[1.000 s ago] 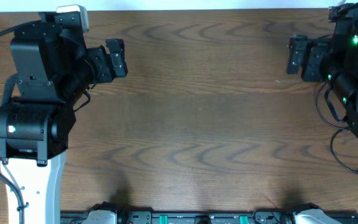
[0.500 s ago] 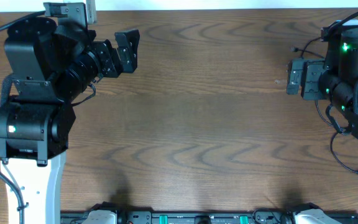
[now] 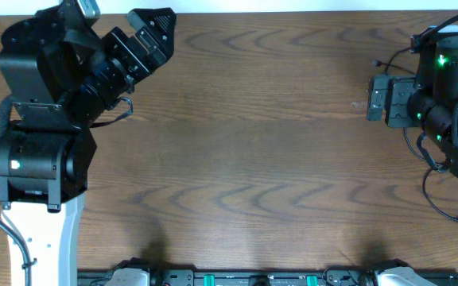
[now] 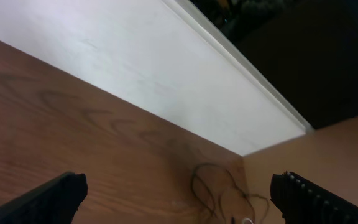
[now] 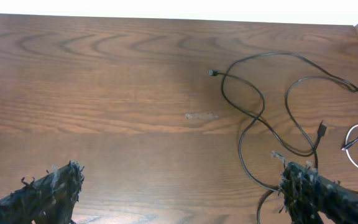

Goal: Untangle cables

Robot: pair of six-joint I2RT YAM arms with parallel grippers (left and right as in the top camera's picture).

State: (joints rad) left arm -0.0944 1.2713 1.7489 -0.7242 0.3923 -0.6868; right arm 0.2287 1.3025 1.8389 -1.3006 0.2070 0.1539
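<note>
Loops of black cables (image 5: 263, 106) are lying tangled on the table (image 5: 104, 93) near one corner, beside one white cable (image 5: 351, 138) — we are counting two black plug ends (image 5: 211, 73). We are holding both grippers clear of them: the left gripper (image 4: 179, 193) is gaping wide, and the right gripper (image 5: 179, 180) is standing wide too — two pincers, each gripping nothing.

L end effector (image 3: 159, 24) swung twd far edge of table (image 3: 277, 159).
</note>
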